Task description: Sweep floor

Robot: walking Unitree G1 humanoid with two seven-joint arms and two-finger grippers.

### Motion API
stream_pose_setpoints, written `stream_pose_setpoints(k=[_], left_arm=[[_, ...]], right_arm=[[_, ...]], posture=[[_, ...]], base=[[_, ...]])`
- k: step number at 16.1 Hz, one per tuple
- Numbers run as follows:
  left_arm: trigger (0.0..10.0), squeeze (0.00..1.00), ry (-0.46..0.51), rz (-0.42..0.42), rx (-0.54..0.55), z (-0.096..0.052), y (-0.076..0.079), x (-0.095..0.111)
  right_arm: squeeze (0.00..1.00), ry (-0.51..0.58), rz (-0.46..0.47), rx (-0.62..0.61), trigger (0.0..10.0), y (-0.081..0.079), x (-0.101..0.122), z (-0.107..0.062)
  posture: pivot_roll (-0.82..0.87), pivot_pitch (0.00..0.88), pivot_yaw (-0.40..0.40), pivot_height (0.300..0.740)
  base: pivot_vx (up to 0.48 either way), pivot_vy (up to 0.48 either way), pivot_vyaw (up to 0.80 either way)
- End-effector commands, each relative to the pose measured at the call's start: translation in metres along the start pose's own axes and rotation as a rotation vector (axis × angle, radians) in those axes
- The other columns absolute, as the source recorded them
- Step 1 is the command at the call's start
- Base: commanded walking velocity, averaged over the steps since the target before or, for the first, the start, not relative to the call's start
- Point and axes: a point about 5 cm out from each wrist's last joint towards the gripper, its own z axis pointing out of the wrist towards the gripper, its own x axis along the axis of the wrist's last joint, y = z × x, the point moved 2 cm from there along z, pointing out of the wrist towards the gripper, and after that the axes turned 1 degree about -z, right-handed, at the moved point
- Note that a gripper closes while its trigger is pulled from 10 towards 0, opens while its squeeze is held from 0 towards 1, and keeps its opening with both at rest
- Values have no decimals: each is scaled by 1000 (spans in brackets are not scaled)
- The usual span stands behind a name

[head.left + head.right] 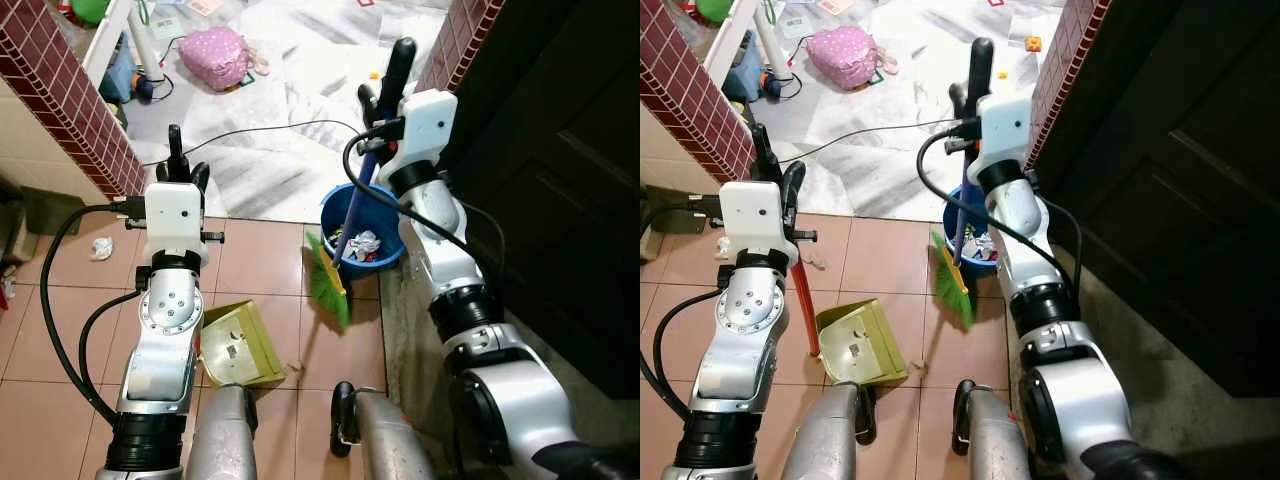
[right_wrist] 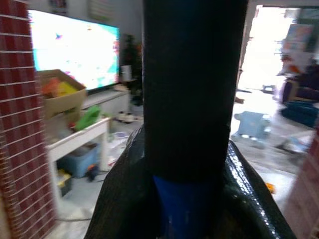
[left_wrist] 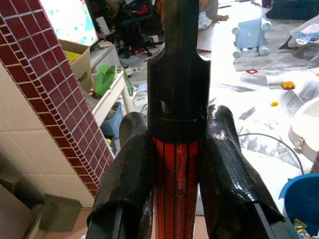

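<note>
left gripper (image 3: 178, 164) clamped, right gripper (image 2: 192, 199) seemingly clamped (blurred), both raised

Floor underfoot was pinkish-brown square tile (image 1: 255, 262), giving way to pale grey marbled flooring (image 1: 300, 110) in the room beyond. Maroon small-tile pillars (image 1: 70, 90) flanked the opening. Dark door (image 1: 560, 190) stood to the right. Bright TV screen (image 2: 75, 47) glowed over a white shelf (image 2: 77, 139). Daylight entered through a far doorway (image 2: 264, 59).

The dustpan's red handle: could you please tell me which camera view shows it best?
The right eye view: the red handle shows bare, running from the left hand to the yellow-green dustpan. The left wrist view shows only a close stretch of it, with its black cap, between the fingers. In the left eye view the arm covers it.
</note>
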Motion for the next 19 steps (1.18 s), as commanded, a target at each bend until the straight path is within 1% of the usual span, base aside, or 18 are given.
stream_pose_setpoints(k=[1,2,3,4,5,6,7,8,10,12,13,15,16,17,19], left_arm=[[10000,0,4,13,3,-1,-3,-1],[10000,0,-3,6,10,-2,-5,-2],[10000,0,-8,6,13,-2,-8,-3],[10000,0,-13,6,16,-2,-11,-4],[10000,0,-16,8,16,-2,-12,-5],[10000,0,-21,9,19,-3,-14,-6],[10000,0,-25,11,20,-3,-15,-7],[10000,0,-27,14,16,-2,-14,-6],[10000,0,-18,13,5,3,-11,-1],[10000,0,-2,15,2,7,-10,7],[10000,0,15,17,5,9,-10,19],[10000,0,17,19,-4,7,-8,24],[10000,0,16,19,-8,6,-8,24],[10000,0,-4,23,-20,1,-6,17],[10000,0,-27,22,-26,-2,-3,9]], right_arm=[[0,16,24,50,10000,-7,0,-5],[0,-39,26,107,10000,-13,-11,-15],[0,-92,15,120,10000,-12,-22,-27],[0,-160,-3,115,10000,-8,-35,-38],[0,-199,-5,101,10000,-4,-43,-47],[0,-219,3,94,10000,-2,-47,-52],[0,-266,16,75,10000,1,-55,-59],[0,-278,29,45,10000,3,-56,-62],[0,-275,18,37,10000,-1,-53,-58],[0,-263,-2,35,10000,-2,-48,-53],[0,-263,-70,11,10000,2,-44,-51],[0,-279,-103,-9,10000,5,-43,-51],[0,-280,-112,-11,10000,5,-43,-51],[0,-310,-156,-25,10000,6,-47,-54],[0,-341,-230,-34,10000,8,-51,-58]], posture=[[38,155,-38,740],[38,155,-38,740],[38,155,-38,740],[38,155,-38,740],[38,155,-38,740],[42,163,-46,740],[41,164,-45,740],[41,169,-39,740],[36,183,-32,740],[40,216,-29,740],[53,234,-26,740],[58,250,-27,740],[57,248,-27,740],[52,240,-33,740],[47,220,-38,740]], base=[[0,0,0],[0,0,0],[0,0,0],[0,0,0],[0,0,0],[0,330,0],[0,352,0],[0,480,0],[0,480,0],[0,480,0],[0,480,0],[0,480,0],[0,480,0],[0,480,0],[0,480,0]])
